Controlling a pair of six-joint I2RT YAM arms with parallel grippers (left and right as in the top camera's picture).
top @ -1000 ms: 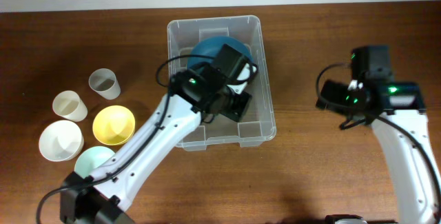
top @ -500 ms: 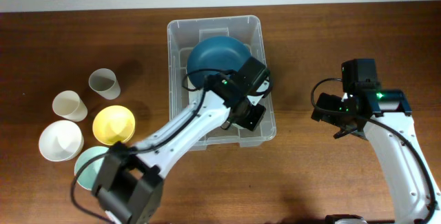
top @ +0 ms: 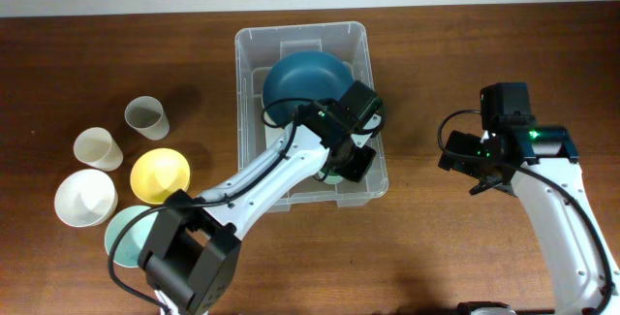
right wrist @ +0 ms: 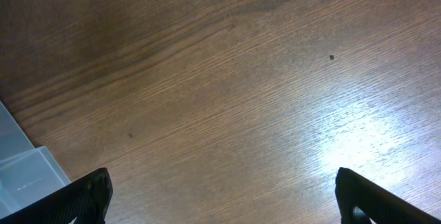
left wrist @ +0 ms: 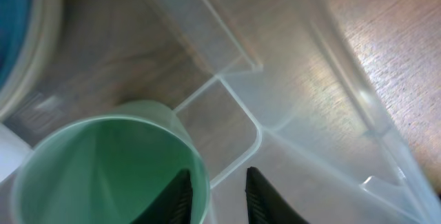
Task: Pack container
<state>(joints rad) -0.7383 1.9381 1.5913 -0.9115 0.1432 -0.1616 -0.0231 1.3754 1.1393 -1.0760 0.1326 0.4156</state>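
The clear container (top: 300, 29) stands at the table's middle back, with a dark blue bowl (top: 305, 78) in its far half. My left gripper (top: 351, 160) is down in its front right corner. In the left wrist view the fingers (left wrist: 217, 196) straddle the rim of a green cup (left wrist: 103, 169), one inside and one outside, with a gap to the outer finger. The cup stands upright on the container floor by the wall (left wrist: 331, 79). My right gripper (top: 465, 155) is wide open and empty over bare table (right wrist: 220, 196), to the right of the container.
Left of the container stand a grey cup (top: 147, 117), a cream cup (top: 99, 147), a white bowl (top: 85, 199), a yellow bowl (top: 160, 175) and a mint bowl (top: 126, 228). The container's corner shows at the right wrist view's lower left (right wrist: 21, 176).
My left gripper moved from the container's middle to its front right corner, uncovering the blue bowl. My right arm drew a little toward the table's front, then held still.
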